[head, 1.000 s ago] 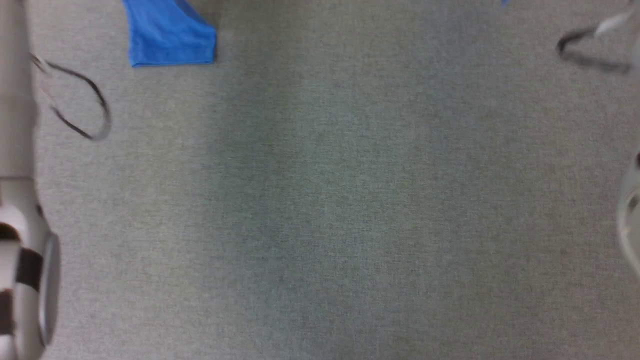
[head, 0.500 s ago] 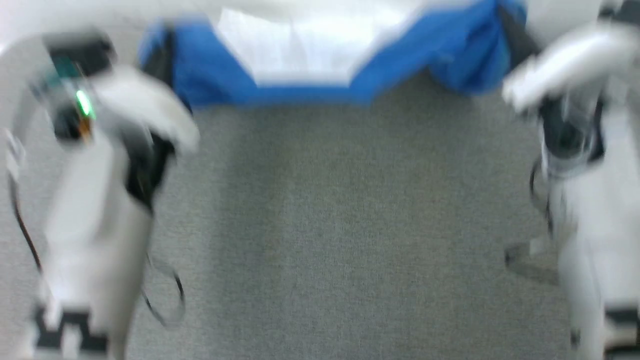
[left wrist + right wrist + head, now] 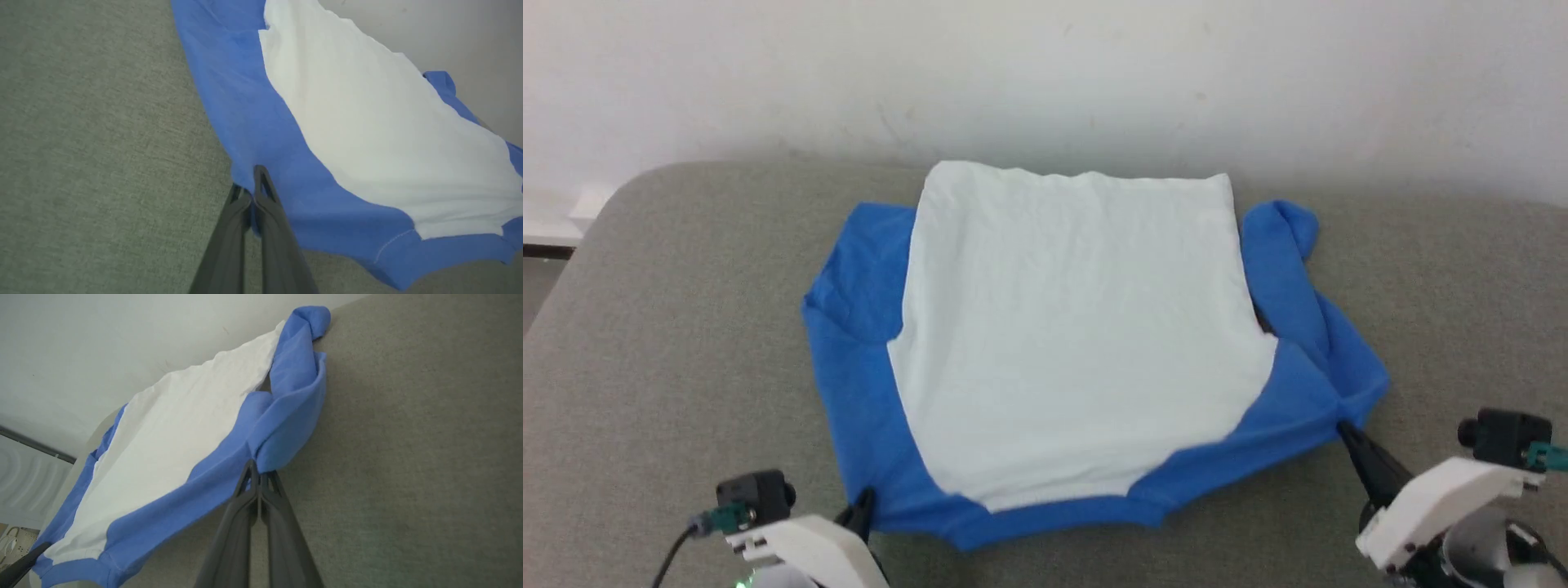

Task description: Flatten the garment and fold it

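Note:
The garment (image 3: 1078, 343) lies spread on the grey table (image 3: 686, 327), white body up, with the blue sleeves along both sides and across the near edge. My left gripper (image 3: 862, 502) is shut on the near left blue corner; in the left wrist view the left gripper (image 3: 249, 183) pinches the garment (image 3: 367, 134) at its blue edge. My right gripper (image 3: 1343, 429) is shut on the near right blue corner. The right wrist view shows the right gripper (image 3: 257, 475) clamped on a bunched blue fold of the garment (image 3: 184, 428). The right sleeve is rumpled.
A white wall (image 3: 1045, 73) rises just behind the table's far edge. The table's far left corner is rounded, with floor and a white ledge (image 3: 556, 220) beyond it. Bare grey surface lies left, right and in front of the garment.
The head camera has swung from bare grey table with one blue corner of cloth up to the whole garment. Both grippers now sit at its near corners.

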Robot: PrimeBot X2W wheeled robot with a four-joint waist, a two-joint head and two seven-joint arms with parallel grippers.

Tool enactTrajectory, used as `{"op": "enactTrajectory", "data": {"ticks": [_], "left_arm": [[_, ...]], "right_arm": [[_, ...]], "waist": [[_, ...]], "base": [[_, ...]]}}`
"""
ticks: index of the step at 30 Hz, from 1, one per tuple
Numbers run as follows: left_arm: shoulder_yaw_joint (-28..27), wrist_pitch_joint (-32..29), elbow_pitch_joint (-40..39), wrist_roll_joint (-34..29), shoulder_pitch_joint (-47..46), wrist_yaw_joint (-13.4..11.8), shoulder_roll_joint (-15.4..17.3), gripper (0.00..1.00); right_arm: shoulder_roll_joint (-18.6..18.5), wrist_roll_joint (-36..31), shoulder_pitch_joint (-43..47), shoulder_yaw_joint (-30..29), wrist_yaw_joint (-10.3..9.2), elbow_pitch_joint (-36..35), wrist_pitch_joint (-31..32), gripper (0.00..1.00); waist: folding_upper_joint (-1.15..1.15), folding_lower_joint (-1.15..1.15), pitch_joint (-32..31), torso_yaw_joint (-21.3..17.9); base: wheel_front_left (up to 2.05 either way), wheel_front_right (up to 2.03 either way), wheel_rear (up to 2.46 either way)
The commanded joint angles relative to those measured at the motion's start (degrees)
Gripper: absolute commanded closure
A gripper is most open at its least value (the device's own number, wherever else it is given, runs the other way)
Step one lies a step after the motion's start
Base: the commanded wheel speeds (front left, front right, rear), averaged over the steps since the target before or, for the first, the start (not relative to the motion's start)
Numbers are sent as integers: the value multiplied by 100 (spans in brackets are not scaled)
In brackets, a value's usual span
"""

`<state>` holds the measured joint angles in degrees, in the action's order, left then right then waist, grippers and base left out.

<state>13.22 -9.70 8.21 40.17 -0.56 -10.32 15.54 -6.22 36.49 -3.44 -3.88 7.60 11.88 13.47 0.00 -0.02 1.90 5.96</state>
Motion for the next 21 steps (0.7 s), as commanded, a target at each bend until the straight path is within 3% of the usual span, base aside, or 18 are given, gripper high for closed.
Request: {"op": "enactTrajectory", "data": {"ticks": [1, 7, 14, 15, 16, 17, 18, 19, 21], "left_arm": [[28, -200, -109, 6, 333, -173, 111, 100], [174, -873, -215, 118, 983, -500, 213, 100], [236, -1172, -72, 199, 1081, -565, 273, 100], [213, -1168, -61, 223, 1073, -584, 256, 82], [194, -1198, -53, 262, 1063, -599, 240, 10], [178, -1215, -65, 277, 1049, -612, 247, 0], [141, -1206, -94, 293, 1038, -633, 252, 0], [119, -1228, -128, 308, 1040, -648, 272, 0], [72, -1288, -232, 314, 1052, -694, 352, 0]], "right_arm": [[-56, -214, 301, -127, -11, -192, 185, 100], [82, -836, 1102, -439, -11, -652, 1197, 100], [248, -1481, 1551, -494, -11, -965, 2484, 100], [265, -1524, 1558, -494, -11, -1009, 2559, 100], [280, -1560, 1552, -503, -11, -1051, 2600, 100], [293, -1584, 1541, -508, -11, -1087, 2625, 100], [303, -1597, 1534, -499, -11, -1127, 2631, 26], [310, -1609, 1531, -501, -11, -1163, 2629, 0], [321, -1592, 1536, -530, -11, -1231, 2663, 0]], "waist": [[0, 2, -226, 93], [0, 2, -309, 155], [0, 2, -278, 140], [0, 2, -266, 135], [0, 2, -252, 130], [0, 2, -245, 122], [0, 2, -243, 115], [0, 2, -241, 108], [0, 2, -239, 96]], "base": [[0, 0, 0], [0, 0, 0], [0, 0, 0], [0, 0, 0], [0, 0, 0], [0, 0, 0], [0, 0, 0], [0, 0, 0], [0, 0, 0]]}}
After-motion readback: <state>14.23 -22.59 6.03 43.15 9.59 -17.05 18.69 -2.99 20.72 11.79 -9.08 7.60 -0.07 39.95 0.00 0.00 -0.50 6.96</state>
